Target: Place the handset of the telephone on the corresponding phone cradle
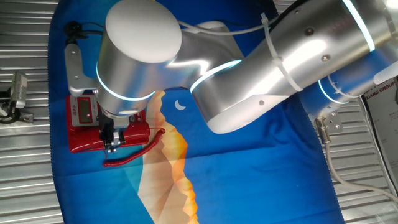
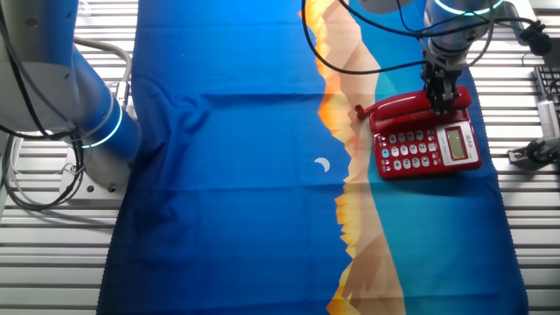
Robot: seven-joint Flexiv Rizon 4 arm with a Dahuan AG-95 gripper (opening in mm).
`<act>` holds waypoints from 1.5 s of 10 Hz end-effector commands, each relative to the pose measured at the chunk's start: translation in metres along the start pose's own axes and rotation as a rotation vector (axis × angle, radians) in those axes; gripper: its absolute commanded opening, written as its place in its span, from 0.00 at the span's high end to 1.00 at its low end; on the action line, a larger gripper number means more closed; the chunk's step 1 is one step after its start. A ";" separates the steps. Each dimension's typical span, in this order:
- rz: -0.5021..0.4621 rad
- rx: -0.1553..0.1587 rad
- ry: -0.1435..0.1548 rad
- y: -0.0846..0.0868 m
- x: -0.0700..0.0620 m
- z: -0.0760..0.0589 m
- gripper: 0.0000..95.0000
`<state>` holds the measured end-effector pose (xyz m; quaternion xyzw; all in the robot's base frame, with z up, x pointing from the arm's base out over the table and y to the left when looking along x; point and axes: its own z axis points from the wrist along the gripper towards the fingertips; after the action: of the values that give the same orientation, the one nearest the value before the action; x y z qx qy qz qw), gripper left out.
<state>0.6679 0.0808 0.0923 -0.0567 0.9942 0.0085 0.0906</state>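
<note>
My gripper points straight down over the far edge of the telephone, its dark fingers set on either side of the handset and apparently pinching it at about mid-length; the exact contact is too small to confirm. In the other fixed view the handset lies lengthwise along the 12 o'clock edge of the telephone, over the phone cradle, of which only a short red end shows at 3 o'clock of my fingers; whether the handset is fully seated or just above the recess cannot be told. In one fixed view the same bar runs along the 6 o'clock side of the base, with the grey-green screen at 11 o'clock of my fingers. The red coiled cord trails from the handset end toward 8 o'clock in that view and rests on the cloth. The keypad sits at 7 o'clock of my gripper in the other fixed view, the screen just beside it. The telephone stands on a blue cloth with an orange mountain band and a small white crescent, spread over a slatted metal table. My silver arm spans the upper part of one fixed view.
</note>
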 end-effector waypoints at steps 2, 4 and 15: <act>-0.025 -0.005 0.005 -0.001 0.001 -0.002 1.00; -0.031 -0.006 0.005 -0.001 0.001 -0.002 1.00; 0.073 -0.023 0.000 -0.003 0.000 0.000 1.00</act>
<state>0.6680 0.0773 0.0916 -0.0225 0.9954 0.0238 0.0901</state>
